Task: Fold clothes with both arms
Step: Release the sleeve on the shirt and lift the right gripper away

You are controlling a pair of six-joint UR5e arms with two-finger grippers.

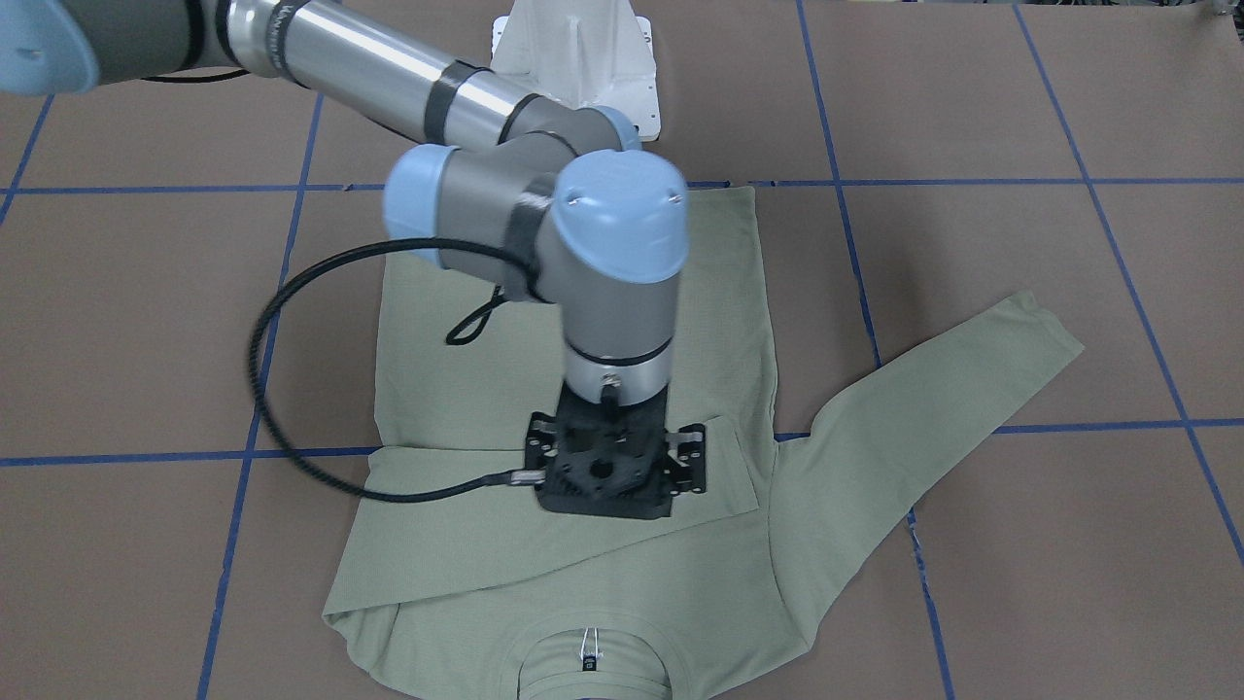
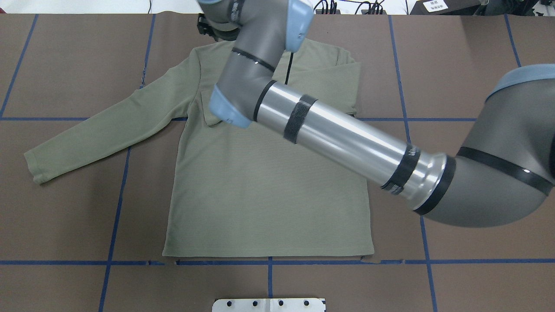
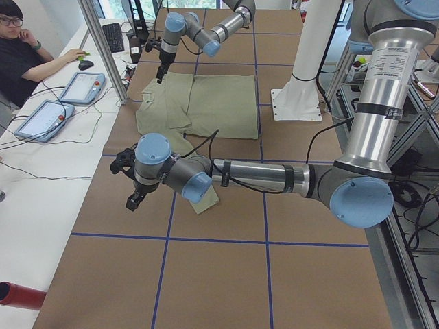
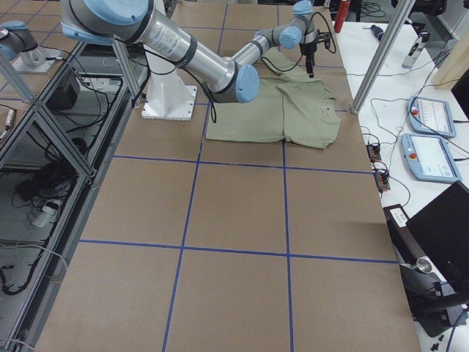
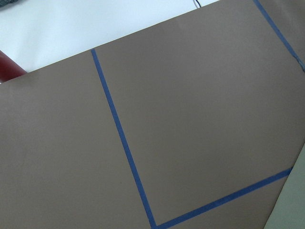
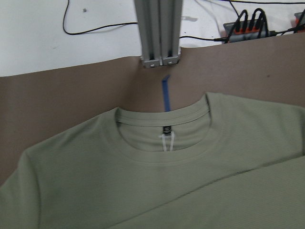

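Observation:
The clothes, a pale sage-green long-sleeved shirt (image 2: pixel 260 195), lie flat on the brown table with the collar (image 6: pixel 164 148) at the far edge. One sleeve (image 1: pixel 486 525) is folded across the chest. The other sleeve (image 2: pixel 99 125) stretches out to my left. My right arm reaches over the shirt, and its gripper (image 1: pixel 603 486) points down at a slant toward the collar. Its fingers are hidden under its body. My left gripper (image 3: pixel 134 195) hovers over bare table beyond the stretched sleeve's cuff (image 3: pixel 206 199). It shows only in the exterior left view, so I cannot tell its state.
Blue tape lines (image 2: pixel 269 262) grid the table. The white pedestal (image 1: pixel 578 58) stands behind the shirt's hem. A person (image 3: pixel 20 55) sits at a side desk with teach pendants (image 3: pixel 82 86). An aluminium post (image 6: pixel 157 31) rises just past the collar.

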